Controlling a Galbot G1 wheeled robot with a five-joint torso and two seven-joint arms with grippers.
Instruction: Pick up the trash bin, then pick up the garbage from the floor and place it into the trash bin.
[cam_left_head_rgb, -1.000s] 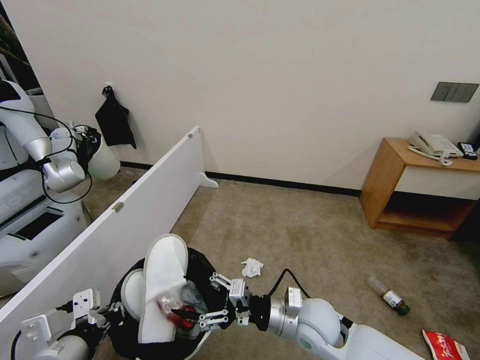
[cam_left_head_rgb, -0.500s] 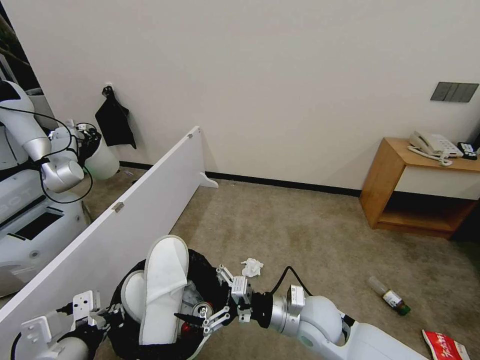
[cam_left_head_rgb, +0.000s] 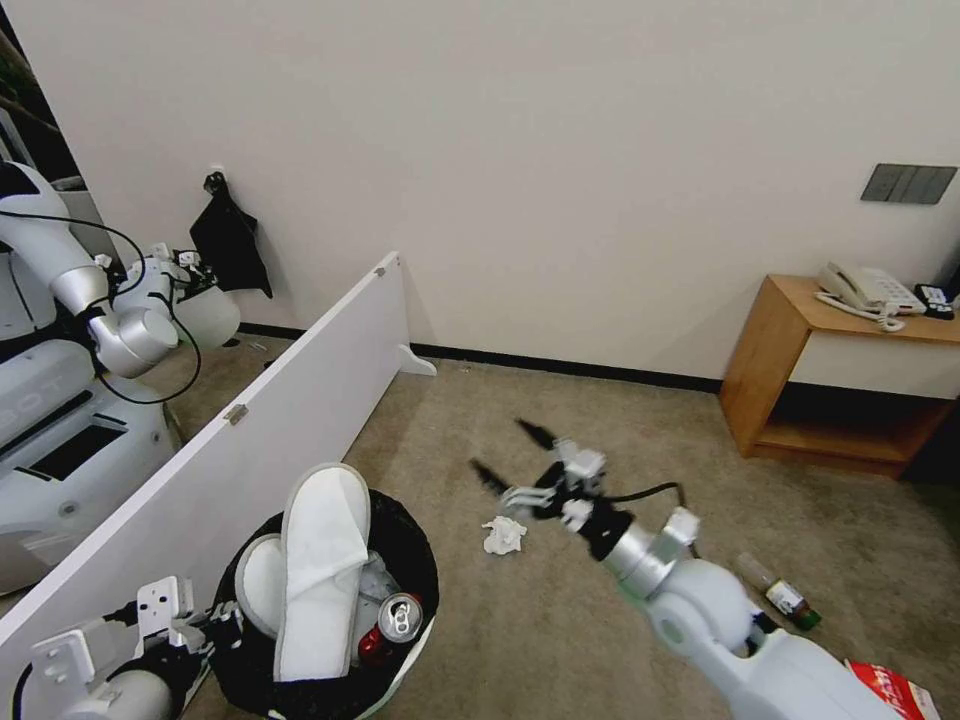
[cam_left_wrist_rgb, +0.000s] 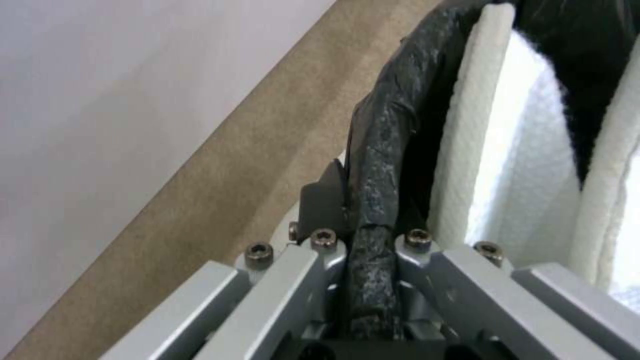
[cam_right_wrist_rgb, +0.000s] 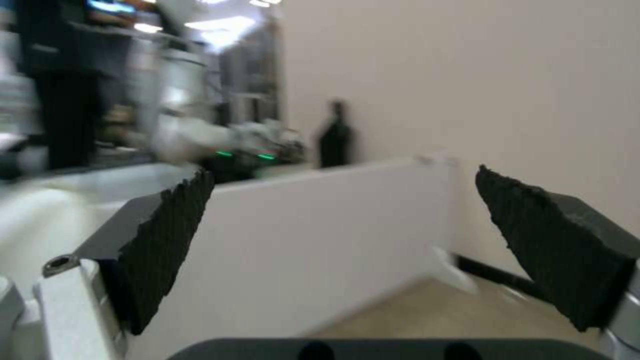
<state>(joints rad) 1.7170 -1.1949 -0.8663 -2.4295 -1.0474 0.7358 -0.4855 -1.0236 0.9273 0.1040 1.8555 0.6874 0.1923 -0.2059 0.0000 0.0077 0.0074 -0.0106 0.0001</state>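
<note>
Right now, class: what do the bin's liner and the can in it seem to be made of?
The liner looks like thin black plastic film: it is crinkled and faintly shiny over the trash bin rim. The can seems metal: silvery reflective top, glossy red side.

Left arm: low at 7 o'clock, wrist tilted down, left gripper (cam_left_wrist_rgb: 373, 240) clamped on the trash bin (cam_left_head_rgb: 400, 520) rim.
Right arm: reached in from 5 o'clock, above the floor.
Right gripper (cam_left_head_rgb: 512, 458): empty, black pads (cam_right_wrist_rgb: 167, 240) spread wide apart.
</note>
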